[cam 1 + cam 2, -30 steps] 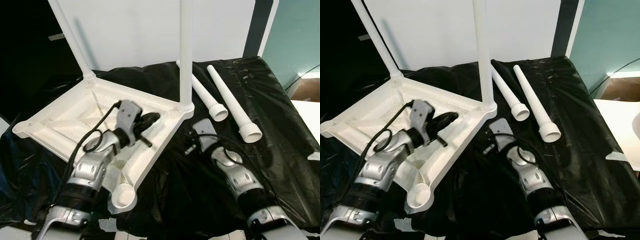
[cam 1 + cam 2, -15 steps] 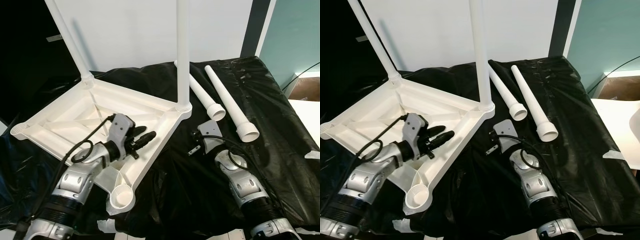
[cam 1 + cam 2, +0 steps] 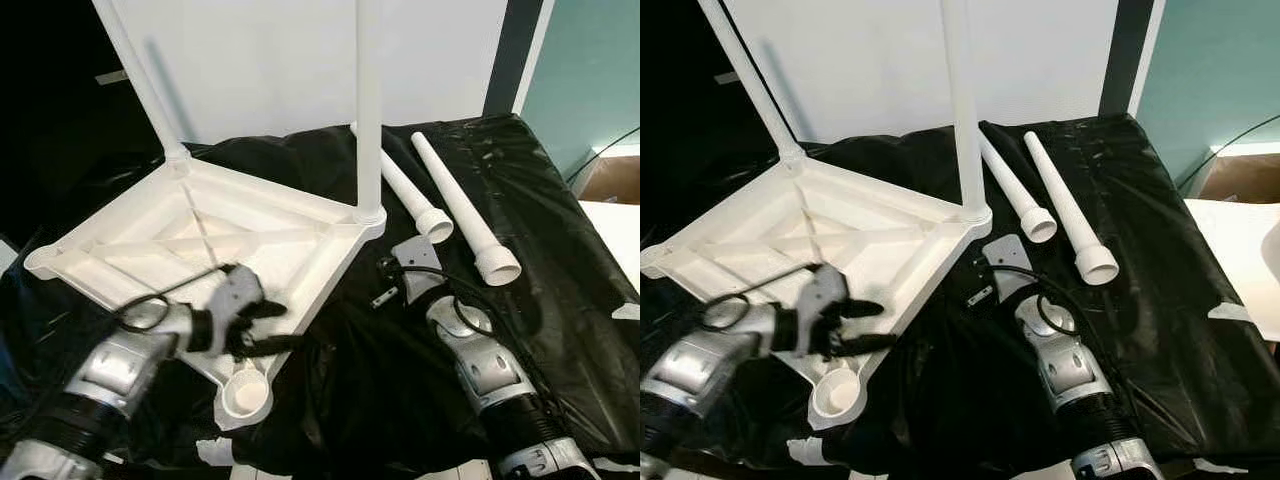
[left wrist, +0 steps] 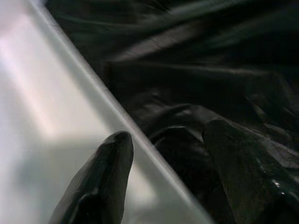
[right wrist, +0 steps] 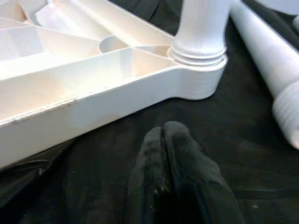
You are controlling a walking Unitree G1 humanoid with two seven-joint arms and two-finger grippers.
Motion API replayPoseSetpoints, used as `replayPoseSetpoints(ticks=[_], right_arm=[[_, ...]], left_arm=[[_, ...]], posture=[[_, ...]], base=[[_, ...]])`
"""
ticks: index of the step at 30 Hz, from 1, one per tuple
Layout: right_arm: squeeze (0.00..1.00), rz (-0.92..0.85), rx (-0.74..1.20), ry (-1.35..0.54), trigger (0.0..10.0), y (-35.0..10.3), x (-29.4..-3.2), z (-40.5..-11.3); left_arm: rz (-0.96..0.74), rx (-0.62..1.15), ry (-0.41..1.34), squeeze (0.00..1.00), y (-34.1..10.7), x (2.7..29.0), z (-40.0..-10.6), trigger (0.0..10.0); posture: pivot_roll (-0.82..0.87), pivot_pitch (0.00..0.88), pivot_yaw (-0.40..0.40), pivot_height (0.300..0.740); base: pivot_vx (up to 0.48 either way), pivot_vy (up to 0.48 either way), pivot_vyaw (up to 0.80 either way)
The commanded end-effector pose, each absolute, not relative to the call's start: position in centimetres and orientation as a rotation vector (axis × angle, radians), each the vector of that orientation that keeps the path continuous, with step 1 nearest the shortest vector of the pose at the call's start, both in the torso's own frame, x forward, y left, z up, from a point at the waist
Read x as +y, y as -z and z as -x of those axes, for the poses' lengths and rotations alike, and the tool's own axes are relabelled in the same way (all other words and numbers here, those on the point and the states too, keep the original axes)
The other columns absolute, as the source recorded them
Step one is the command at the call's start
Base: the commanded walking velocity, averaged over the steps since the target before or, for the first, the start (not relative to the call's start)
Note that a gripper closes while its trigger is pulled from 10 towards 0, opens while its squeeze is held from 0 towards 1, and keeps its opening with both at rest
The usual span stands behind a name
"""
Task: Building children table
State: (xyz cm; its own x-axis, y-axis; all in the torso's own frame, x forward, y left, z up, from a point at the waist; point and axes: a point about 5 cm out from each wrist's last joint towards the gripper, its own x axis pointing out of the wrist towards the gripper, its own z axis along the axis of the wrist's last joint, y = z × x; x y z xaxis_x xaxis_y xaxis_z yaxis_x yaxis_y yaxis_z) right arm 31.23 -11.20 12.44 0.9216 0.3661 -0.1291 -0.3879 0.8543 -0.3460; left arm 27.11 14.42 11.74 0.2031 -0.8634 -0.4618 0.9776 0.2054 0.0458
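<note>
White plastic tabletop (image 3: 190,240) lies upside down at left on black plastic sheeting (image 3: 560,300); two fitted legs (image 3: 368,110) run past the top edge; left gripper (image 3: 262,328), blurred, fingers spread astride its near rim; right gripper (image 5: 173,140) pressed together, tips hidden behind its wrist; two loose white legs (image 3: 462,210) far right.

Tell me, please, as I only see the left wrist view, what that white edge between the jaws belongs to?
Observer: It is the upturned table top; the left gripper, open, straddles its near edge.
Operator: Are any legs fitted?
Observer: Two fitted legs stand upright in corners; the near socket is empty.
Operator: Where are the others?
Observer: Two loose legs lie on the black sheet, beyond the shut right gripper.
</note>
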Motion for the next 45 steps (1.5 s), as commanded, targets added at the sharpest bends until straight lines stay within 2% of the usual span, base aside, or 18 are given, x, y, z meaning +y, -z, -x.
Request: replayPoseSetpoints(ticks=[1, 2, 9, 10, 11, 12, 13, 14, 17, 22, 28, 29, 30, 35, 36, 39, 41, 45], right_arm=[[0.00, 0.369, 0.067, -0.397, 10.0, -12.4, -11.1, -31.2], [0.00, 0.366, 0.066, -0.396, 10.0, -12.5, -11.0, -31.1], [0.00, 0.362, 0.067, -0.398, 10.0, -12.5, -10.8, -30.9], [0.00, 0.361, 0.066, -0.399, 10.0, -12.6, -10.8, -30.9], [0.00, 0.361, 0.066, -0.399, 10.0, -12.6, -10.8, -30.9], [0.00, 0.362, 0.064, -0.399, 10.0, -12.6, -10.8, -30.9], [0.00, 0.362, 0.061, -0.394, 10.0, -12.7, -10.9, -30.9], [0.00, 0.362, 0.061, -0.394, 10.0, -12.7, -10.9, -30.9], [0.00, 0.361, 0.054, -0.383, 10.0, -13.1, -11.2, -31.2], [0.00, 0.360, 0.043, -0.379, 10.0, -13.5, -11.2, -31.3], [0.00, 0.351, 0.016, -0.374, 10.0, -14.5, -11.0, -31.4], [0.00, 0.350, 0.015, -0.373, 10.0, -14.5, -11.0, -31.4], [0.00, 0.352, 0.018, -0.375, 10.0, -14.3, -11.0, -31.4], [0.00, 0.353, 0.020, -0.377, 10.0, -14.2, -11.0, -31.3], [0.00, 0.353, 0.022, -0.379, 10.0, -14.2, -10.9, -31.3], [0.00, 0.353, 0.023, -0.385, 10.0, -14.1, -10.9, -31.2], [0.00, 0.352, 0.022, -0.401, 10.0, -14.1, -10.6, -31.2], [0.00, 0.350, 0.022, -0.414, 10.0, -14.2, -10.2, -31.2]], left_arm=[[-0.415, 0.359, 1.237, 0.00, -11.5, 14.7, -27.8, 10.0], [-0.401, 0.339, 1.188, 0.00, -11.6, 14.5, -28.7, 10.0], [-0.412, 0.379, 1.205, 0.00, -11.5, 14.7, -28.9, 10.0], [-0.414, 0.410, 1.243, 0.00, -11.2, 14.6, -28.3, 8.7], [-0.414, 0.410, 1.243, 0.00, -11.2, 14.6, -28.3, 8.7], [-0.406, 0.429, 1.280, 0.00, -11.1, 14.3, -27.8, 6.0], [-0.372, 0.416, 1.340, 0.00, -11.1, 13.3, -27.1, 0.0], [-0.372, 0.416, 1.340, 0.00, -11.1, 13.3, -27.1, 0.0], [-0.295, 0.351, 1.450, 0.00, -11.1, 10.2, -25.9, 0.0], [-0.273, 0.325, 1.488, 0.00, -10.8, 8.1, -25.8, 0.0], [-0.235, 0.250, 1.356, 0.00, -11.1, 5.4, -28.2, 0.0], [-0.239, 0.239, 1.315, 0.00, -11.1, 4.9, -28.7, 1.8], [-0.233, 0.233, 1.261, 0.00, -11.2, 4.5, -29.3, 4.6], [-0.228, 0.229, 1.225, 0.00, -11.3, 4.1, -29.7, 4.6], [-0.225, 0.235, 1.195, 0.00, -11.3, 4.1, -29.9, 10.0], [-0.243, 0.250, 1.169, 0.00, -11.1, 4.7, -30.2, 10.0], [-0.318, 0.275, 1.086, 0.00, -10.8, 6.9, -30.9, 10.0], [-0.283, 0.216, 1.045, 0.00, -11.9, 7.6, -31.8, 10.0]], posture=[[-0.02, 0.000, 0.111, 0.740], [-0.02, 0.000, 0.111, 0.740], [-0.03, 0.000, 0.115, 0.740], [-0.03, 0.000, 0.117, 0.740], [-0.03, 0.000, 0.117, 0.740], [-0.03, 0.000, 0.117, 0.740], [-0.03, 0.000, 0.120, 0.740], [-0.03, 0.000, 0.120, 0.740], [-0.03, 0.000, 0.120, 0.740], [-0.03, 0.000, 0.121, 0.740], [-0.03, 0.000, 0.122, 0.740], [-0.03, 0.000, 0.122, 0.740], [-0.04, 0.000, 0.125, 0.740], [-0.04, 0.000, 0.125, 0.740], [-0.05, 0.000, 0.126, 0.740], [-0.05, 0.000, 0.126, 0.740], [-0.04, 0.000, 0.126, 0.740], [-0.02, 0.000, 0.116, 0.740]], base=[[0.000, 0.000, 0.00], [0.000, 0.000, 0.00], [0.000, 0.000, 0.00], [0.000, 0.000, 0.00], [0.000, 0.000, 0.00], [0.000, 0.000, 0.00], [0.000, 0.000, 0.00], [0.000, 0.000, 0.00], [0.000, 0.000, 0.00], [0.000, 0.000, 0.00], [0.000, 0.000, 0.00], [0.000, 0.000, 0.00], [0.000, 0.000, 0.00], [0.000, 0.000, 0.00], [0.000, 0.000, 0.00], [0.000, 0.000, 0.00], [0.000, 0.000, 0.00], [0.000, 0.000, 0.00]])
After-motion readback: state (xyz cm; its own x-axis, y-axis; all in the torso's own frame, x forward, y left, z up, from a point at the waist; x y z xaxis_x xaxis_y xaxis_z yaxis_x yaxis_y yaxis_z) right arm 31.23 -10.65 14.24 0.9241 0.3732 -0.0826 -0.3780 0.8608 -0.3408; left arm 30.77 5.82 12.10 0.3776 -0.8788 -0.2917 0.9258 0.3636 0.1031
